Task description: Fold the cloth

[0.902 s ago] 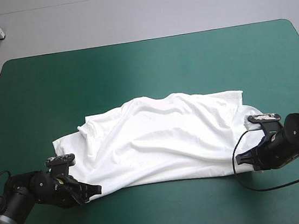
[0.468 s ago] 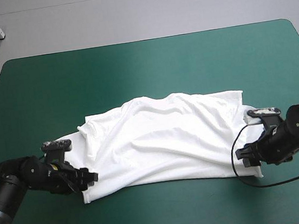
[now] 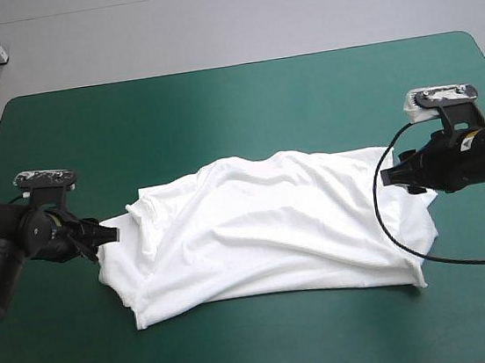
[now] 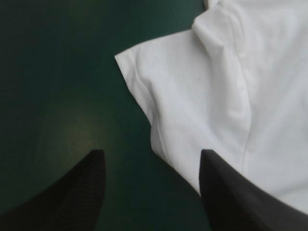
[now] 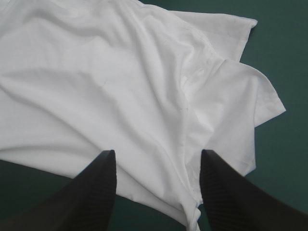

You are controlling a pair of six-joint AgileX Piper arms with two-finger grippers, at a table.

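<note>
White T-shirt (image 3: pixel 266 232) lies ungrasped; sleeves (image 4: pixel 163 96) ahead of left gripper (image 3: pixel 107 235) and right gripper (image 3: pixel 390 177), both spread, likely need pinching next.

A robotics lab: the left arm (image 3: pixel 4 255) and right arm (image 3: pixel 479 159) flank a teal-green-covered table (image 3: pixel 234 112).

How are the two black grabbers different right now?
The left gripper points at the left sleeve of the T-shirt, the right gripper at its right sleeve. Between the left gripper's fingers is mostly teal-green cover; between the right gripper's, white cloth. Both are open, holding nothing.
</note>
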